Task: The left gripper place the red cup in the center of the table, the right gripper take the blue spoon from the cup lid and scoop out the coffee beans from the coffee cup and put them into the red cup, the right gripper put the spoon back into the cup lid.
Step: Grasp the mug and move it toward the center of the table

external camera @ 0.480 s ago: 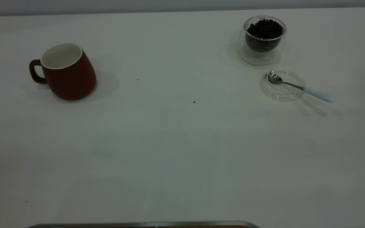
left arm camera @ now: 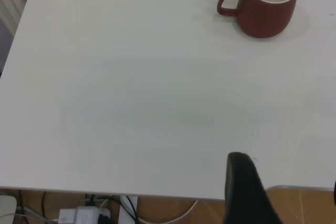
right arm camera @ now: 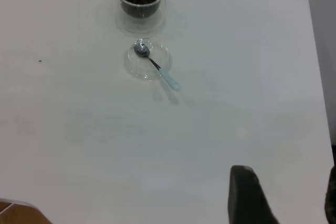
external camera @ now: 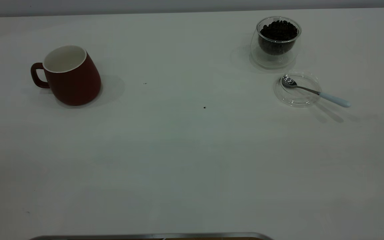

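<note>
Red cup (external camera: 70, 76) stands upright at the far left of the table (external camera: 185, 160), handle (external camera: 37, 76) turned left, inside white and bare. I judge it heavy, rigid, glazed and likely slick; it widens toward the base, so a squeeze on the wall could ride upward. Best hold, I think: the rim wall or the handle loop.

Far right: coffee cup (external camera: 276, 41), clear glass, full of coffee beans (external camera: 278, 30). I judge it fragile. Just nearer than it, the cup lid (external camera: 297, 89) lies flat with the blue spoon (external camera: 315, 91) across it, bowl on the glass and pale handle overhanging the right edge, a light, thin thing to pinch by that handle.

Left gripper (left arm camera: 247, 192) hangs over the near table edge, well apart from the red cup; its fingers are open. Right gripper (right arm camera: 283, 195): fingers spread, holding nothing, well apart from the spoon.

Nothing of the task is done yet.
</note>
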Robot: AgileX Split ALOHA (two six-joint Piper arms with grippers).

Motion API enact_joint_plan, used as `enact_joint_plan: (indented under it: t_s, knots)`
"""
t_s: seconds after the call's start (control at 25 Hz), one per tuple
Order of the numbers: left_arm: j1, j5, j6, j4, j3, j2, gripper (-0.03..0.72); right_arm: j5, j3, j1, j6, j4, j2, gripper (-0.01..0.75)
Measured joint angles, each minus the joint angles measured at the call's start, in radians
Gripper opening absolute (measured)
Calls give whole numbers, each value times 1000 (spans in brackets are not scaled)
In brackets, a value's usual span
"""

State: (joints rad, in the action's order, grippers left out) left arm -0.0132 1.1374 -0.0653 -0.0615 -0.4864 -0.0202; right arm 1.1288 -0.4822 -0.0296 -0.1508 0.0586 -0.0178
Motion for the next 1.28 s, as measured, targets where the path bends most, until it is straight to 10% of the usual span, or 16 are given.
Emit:
enact_joint_plan:
  t_s: [1.28]
  knots:
    - [0, 10, -125, -62, -58, 228, 468, 0, 0, 0, 0, 0, 0, 397]
